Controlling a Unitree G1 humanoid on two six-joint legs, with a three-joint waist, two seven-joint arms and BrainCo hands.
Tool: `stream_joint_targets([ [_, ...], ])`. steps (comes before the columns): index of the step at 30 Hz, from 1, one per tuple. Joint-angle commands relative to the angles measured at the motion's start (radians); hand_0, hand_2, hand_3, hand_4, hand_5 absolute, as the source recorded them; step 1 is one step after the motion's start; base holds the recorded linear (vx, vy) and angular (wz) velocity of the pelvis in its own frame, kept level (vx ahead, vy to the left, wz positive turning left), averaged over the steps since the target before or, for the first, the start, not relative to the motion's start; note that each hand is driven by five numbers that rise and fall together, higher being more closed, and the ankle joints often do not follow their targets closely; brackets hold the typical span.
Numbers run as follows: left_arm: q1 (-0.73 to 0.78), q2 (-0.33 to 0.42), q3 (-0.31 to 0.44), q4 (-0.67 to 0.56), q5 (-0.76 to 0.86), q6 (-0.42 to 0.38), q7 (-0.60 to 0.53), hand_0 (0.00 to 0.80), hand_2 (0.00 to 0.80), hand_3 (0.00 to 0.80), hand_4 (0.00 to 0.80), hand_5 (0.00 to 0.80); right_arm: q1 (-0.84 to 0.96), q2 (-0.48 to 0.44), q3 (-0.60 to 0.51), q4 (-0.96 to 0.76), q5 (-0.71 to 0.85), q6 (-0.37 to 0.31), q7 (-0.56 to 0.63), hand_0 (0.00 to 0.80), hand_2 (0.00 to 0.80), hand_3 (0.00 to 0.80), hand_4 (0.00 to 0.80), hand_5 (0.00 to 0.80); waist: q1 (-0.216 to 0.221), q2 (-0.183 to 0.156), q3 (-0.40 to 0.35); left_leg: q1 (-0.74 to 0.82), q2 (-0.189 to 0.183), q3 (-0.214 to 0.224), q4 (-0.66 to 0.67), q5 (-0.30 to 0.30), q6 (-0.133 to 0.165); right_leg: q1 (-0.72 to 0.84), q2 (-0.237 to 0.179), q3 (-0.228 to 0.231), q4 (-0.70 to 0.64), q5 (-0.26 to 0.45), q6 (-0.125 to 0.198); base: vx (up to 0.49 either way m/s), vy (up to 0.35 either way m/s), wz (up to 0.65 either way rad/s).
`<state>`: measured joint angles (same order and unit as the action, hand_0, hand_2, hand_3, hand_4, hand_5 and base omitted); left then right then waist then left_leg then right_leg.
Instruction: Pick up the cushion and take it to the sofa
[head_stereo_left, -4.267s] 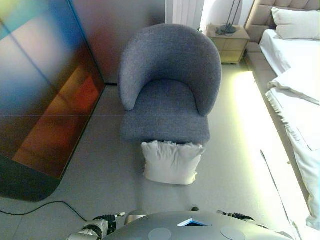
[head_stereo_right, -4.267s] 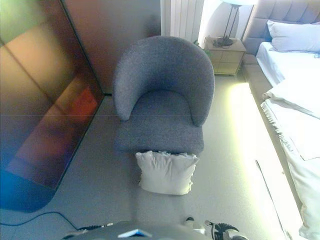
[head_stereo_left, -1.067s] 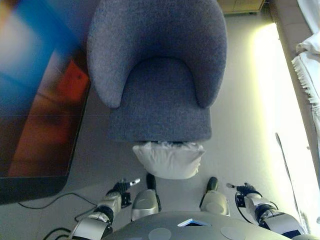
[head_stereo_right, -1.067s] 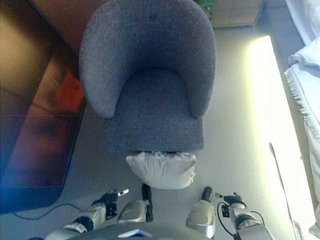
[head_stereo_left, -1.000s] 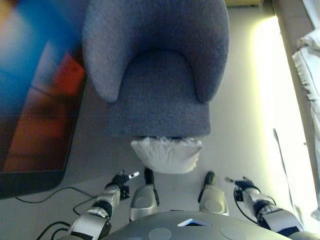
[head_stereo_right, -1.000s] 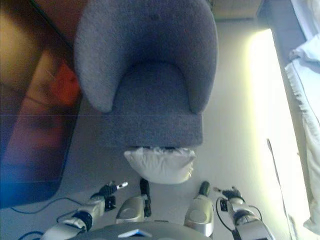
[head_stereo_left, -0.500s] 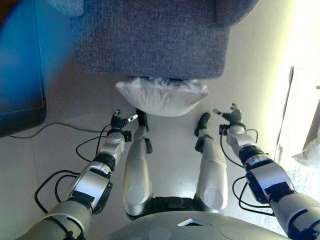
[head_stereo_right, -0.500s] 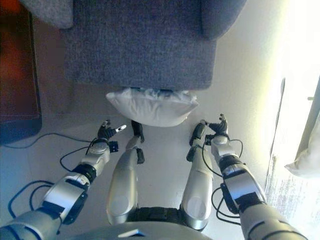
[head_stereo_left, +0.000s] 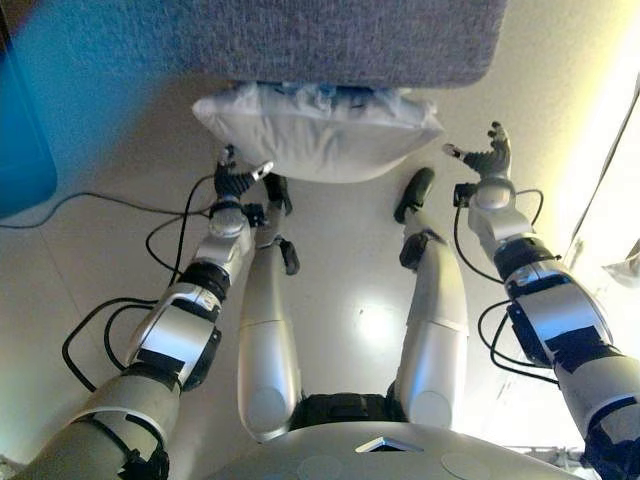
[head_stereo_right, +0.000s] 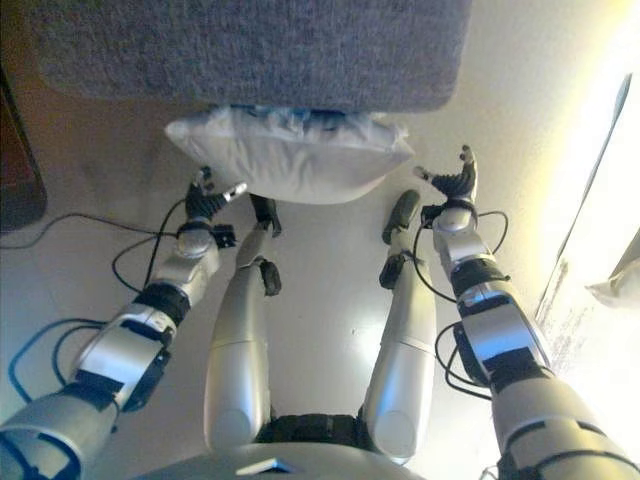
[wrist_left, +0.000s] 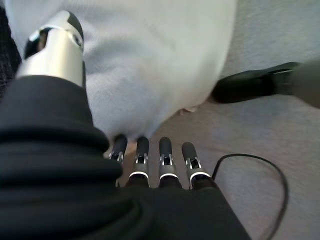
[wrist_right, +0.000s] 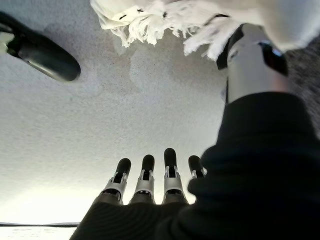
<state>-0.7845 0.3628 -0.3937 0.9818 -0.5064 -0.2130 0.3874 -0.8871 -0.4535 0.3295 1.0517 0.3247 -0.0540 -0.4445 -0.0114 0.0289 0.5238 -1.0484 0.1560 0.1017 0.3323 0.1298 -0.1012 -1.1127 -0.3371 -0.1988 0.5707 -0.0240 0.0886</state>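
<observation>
I count one white cushion (head_stereo_left: 315, 135) on the floor (head_stereo_left: 90, 260), lying against the near edge of one grey sofa (head_stereo_left: 340, 40) at the far side. I have two robot hands: my left robot hand (head_stereo_left: 235, 185) and my right robot hand (head_stereo_left: 487, 160).

A plump white cushion (head_stereo_left: 318, 135) rests on the floor, apparently leaning against the grey sofa (head_stereo_left: 340, 40).

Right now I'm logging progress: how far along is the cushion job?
Early stage. The cushion lies on the floor against the sofa, not lifted. The left hand and right hand are open at either end of it, neither gripping. Grasping, lifting and placing remain.
</observation>
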Motion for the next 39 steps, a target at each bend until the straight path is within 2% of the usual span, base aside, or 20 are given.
stream_joint_targets([
  [1, 0.003, 0.043, 0.016, -0.042, -0.018, -0.053, 0.024, 0.0, 0.0, 0.0, 0.0, 0.0, -0.005, -0.078, 0.037, -0.052, -0.034, -0.013, -0.015, 0.0, 0.0, 0.0, 0.0, 0.0, -0.002, 0.026, -0.004, -0.112, 0.072, -0.05, 0.22, -0.146, -0.011, -0.07, -0.051, 0.125, -0.069, 0.103, 0.08, -0.023, 0.059, 0.08],
  [13, -0.144, 0.13, -0.002, -0.063, -0.053, -0.08, 0.062, 0.0, 0.0, 0.0, 0.0, 0.0, -0.217, -0.163, 0.151, -0.043, -0.07, 0.009, 0.01, 0.0, 0.0, 0.0, 0.0, 0.0, 0.006, 0.053, -0.004, -0.441, 0.081, -0.083, 0.393, -0.196, -0.01, -0.4, -0.059, 0.202, 0.127, 0.066, 0.086, -0.024, 0.056, 0.02],
  [14, -0.152, 0.136, -0.005, -0.065, 0.202, -0.74, -0.047, 0.0, 0.0, 0.0, 0.0, 0.0, -0.234, -0.167, 0.163, -0.045, -0.074, 0.011, 0.046, 0.0, 0.0, 0.0, 0.0, 0.0, 0.007, 0.054, -0.004, -0.458, 0.082, -0.088, 0.403, -0.198, -0.011, -0.415, -0.061, 0.207, 0.139, 0.063, 0.088, -0.023, 0.031, 0.01],
  [15, -0.179, 0.147, -0.038, -0.124, 0.222, -0.673, -0.008, 0.0, 0.0, 0.0, 0.0, 0.0, -0.251, -0.169, 0.175, -0.04, -0.071, 0.007, 0.088, 0.0, 0.0, 0.0, 0.0, 0.0, 0.009, 0.051, -0.004, -0.475, 0.085, -0.094, 0.406, -0.198, -0.013, -0.426, -0.063, 0.206, 0.147, 0.06, 0.086, 0.0, 0.0, 0.0],
  [18, -0.281, 0.184, -0.097, -0.279, 0.236, -0.481, 0.016, 0.0, 0.0, 0.0, 0.0, 0.0, -0.298, -0.187, 0.24, -0.126, -0.06, 0.067, 0.237, 0.0, 0.0, 0.0, 0.0, 0.0, 0.012, 0.053, -0.004, -0.512, 0.088, -0.104, 0.412, -0.198, -0.019, -0.456, -0.062, 0.216, 0.144, 0.065, 0.089, 0.003, 0.021, 0.02],
  [19, -0.302, 0.192, -0.103, -0.299, -0.118, 0.206, 0.078, 0.0, 0.0, 0.0, 0.0, 0.0, -0.312, -0.19, 0.267, -0.173, -0.042, 0.095, 0.294, 0.0, 0.0, 0.0, 0.0, 0.0, 0.014, 0.055, -0.004, -0.52, 0.085, -0.108, 0.407, -0.193, -0.022, -0.457, -0.06, 0.213, 0.139, 0.064, 0.089, 0.012, 0.029, 0.04],
  [20, -0.307, 0.192, -0.104, -0.233, -0.126, 0.146, -0.002, 0.0, 0.0, 0.0, 0.0, 0.0, -0.324, -0.191, 0.297, -0.199, -0.009, 0.11, 0.334, 0.0, 0.0, 0.0, 0.0, 0.0, 0.013, 0.055, -0.004, -0.521, 0.078, -0.106, 0.395, -0.182, -0.023, -0.457, -0.062, 0.211, 0.139, 0.061, 0.092, 0.0, 0.0, 0.0],
  [24, -0.271, 0.191, -0.107, -0.14, -0.133, 0.026, -0.19, 0.0, 0.0, 0.0, 0.0, 0.0, -0.316, -0.183, 0.33, -0.247, 0.033, 0.094, 0.526, 0.0, 0.0, 0.0, 0.0, 0.0, 0.011, 0.071, -0.004, -0.521, 0.08, -0.105, 0.382, -0.178, -0.033, -0.457, -0.066, 0.198, 0.117, 0.066, 0.094, 0.035, -0.005, 0.02],
  [28, -0.197, 0.19, -0.124, -0.219, -0.118, 0.013, -0.218, 0.0, 0.0, 0.0, 0.0, 0.0, -0.28, -0.202, 0.35, -0.371, 0.055, 0.069, 0.49, 0.0, 0.0, 0.0, 0.0, 0.0, 0.014, 0.06, -0.004, -0.521, 0.092, -0.103, 0.369, -0.173, -0.038, -0.457, -0.07, 0.196, 0.108, 0.068, 0.094, 0.018, -0.015, 0.04],
  [29, -0.181, 0.185, -0.128, -0.238, -0.118, 0.018, -0.233, 0.0, 0.0, 0.0, 0.0, 0.0, -0.258, -0.19, 0.322, -0.353, 0.223, 0.268, 0.444, 0.0, 0.0, 0.0, 0.0, 0.0, 0.015, 0.06, -0.004, -0.522, 0.097, -0.104, 0.368, -0.171, -0.04, -0.457, -0.068, 0.2, 0.108, 0.069, 0.093, 0.0, 0.0, 0.0],
  [30, -0.175, 0.18, -0.131, -0.241, -0.117, 0.017, -0.241, 0.0, 0.0, 0.0, 0.0, 0.0, -0.244, -0.183, 0.298, -0.319, 0.16, 0.233, 0.444, 0.0, 0.0, 0.0, 0.0, 0.0, 0.017, 0.06, -0.004, -0.522, 0.1, -0.104, 0.371, -0.171, -0.044, -0.457, -0.066, 0.203, 0.109, 0.07, 0.093, 0.0, 0.0, 0.0],
  [31, -0.17, 0.182, -0.141, -0.257, -0.122, 0.024, -0.245, 0.0, 0.0, 0.0, 0.0, 0.0, -0.238, -0.218, 0.293, -0.3, -0.003, 0.192, 0.375, 0.0, 0.0, 0.0, 0.0, 0.0, 0.017, 0.058, -0.004, -0.522, 0.102, -0.108, 0.375, -0.174, -0.046, -0.457, -0.07, 0.202, 0.109, 0.074, 0.101, 0.0, 0.0, 0.0],
  [32, -0.168, 0.194, -0.14, -0.28, -0.124, 0.046, -0.263, 0.0, 0.0, 0.0, 0.0, 0.0, -0.236, -0.259, 0.292, -0.305, 0.018, 0.166, 0.393, 0.0, 0.0, 0.0, 0.0, 0.0, 0.014, 0.051, -0.004, -0.522, 0.106, -0.112, 0.378, -0.174, -0.045, -0.457, -0.075, 0.198, 0.113, 0.076, 0.105, 0.04, -0.023, -0.04],
  [33, -0.164, 0.205, -0.141, -0.299, -0.122, 0.06, -0.275, 0.0, 0.0, 0.0, 0.0, 0.0, -0.246, -0.301, 0.304, -0.383, -0.165, -0.332, 0.446, 0.0, 0.0, 0.0, 0.0, 0.0, 0.012, 0.045, -0.004, -0.522, 0.109, -0.113, 0.386, -0.179, -0.045, -0.457, -0.077, 0.197, 0.122, 0.071, 0.109, 0.039, -0.045, -0.04],
  [34, -0.156, 0.216, -0.144, -0.317, -0.122, 0.066, -0.286, 0.0, 0.0, 0.0, 0.0, 0.0, -0.25, -0.334, 0.306, -0.443, 0.162, 0.214, 0.419, 0.0, 0.0, 0.0, 0.0, 0.0, 0.009, 0.039, -0.004, -0.522, 0.109, -0.114, 0.389, -0.179, -0.046, -0.457, -0.078, 0.197, 0.124, 0.071, 0.113, 0.032, -0.046, -0.03],
  [35, -0.139, 0.225, -0.13, -0.356, -0.117, 0.08, -0.301, 0.0, 0.0, 0.0, 0.0, 0.0, -0.207, -0.345, 0.251, -0.423, 0.134, 0.161, 0.45, 0.0, 0.0, 0.0, 0.0, 0.0, 0.007, 0.031, -0.004, -0.522, 0.117, -0.115, 0.393, -0.18, -0.052, -0.457, -0.079, 0.196, 0.122, 0.075, 0.111, 0.025, -0.042, -0.05],
  [36, -0.128, 0.231, -0.125, -0.381, -0.108, 0.085, -0.304, 0.0, 0.0, 0.0, 0.0, 0.0, -0.195, -0.359, 0.242, -0.43, -0.021, -0.303, 0.506, 0.0, 0.0, 0.0, 0.0, 0.0, 0.008, 0.027, -0.004, -0.522, 0.121, -0.116, 0.4, -0.187, -0.05, -0.457, -0.082, 0.193, 0.131, 0.069, 0.112, 0.015, -0.024, -0.07],
  [37, -0.128, 0.247, -0.125, -0.393, -0.115, 0.081, -0.322, 0.0, 0.0, 0.0, 0.0, 0.0, -0.217, -0.385, 0.241, -0.506, 0.038, -0.323, 0.508, 0.0, 0.0, 0.0, 0.0, 0.0, 0.005, 0.023, -0.004, -0.522, 0.121, -0.115, 0.394, -0.184, -0.045, -0.457, -0.087, 0.188, 0.129, 0.068, 0.114, 0.013, -0.026, -0.08],
  [38, -0.126, 0.253, -0.123, -0.408, -0.12, 0.082, -0.334, 0.0, 0.0, 0.0, 0.0, 0.0, -0.218, -0.391, 0.228, -0.511, 0.202, 0.214, 0.466, 0.0, 0.0, 0.0, 0.0, 0.0, 0.004, 0.022, -0.004, -0.522, 0.124, -0.115, 0.399, -0.19, -0.049, -0.457, -0.086, 0.19, 0.13, 0.064, 0.118, -0.003, -0.014, -0.05],
  [39, -0.119, 0.25, -0.109, -0.438, -0.099, 0.095, -0.326, 0.0, 0.0, 0.0, 0.0, 0.0, -0.204, -0.384, 0.207, -0.476, 0.172, 0.181, 0.488, 0.248, 0.248, 0.248, 0.248, 0.248, 0.004, 0.021, -0.004, -0.522, 0.128, -0.111, 0.398, -0.189, -0.053, -0.457, -0.089, 0.188, 0.126, 0.066, 0.116, 0.0, 0.0, 0.0],
])
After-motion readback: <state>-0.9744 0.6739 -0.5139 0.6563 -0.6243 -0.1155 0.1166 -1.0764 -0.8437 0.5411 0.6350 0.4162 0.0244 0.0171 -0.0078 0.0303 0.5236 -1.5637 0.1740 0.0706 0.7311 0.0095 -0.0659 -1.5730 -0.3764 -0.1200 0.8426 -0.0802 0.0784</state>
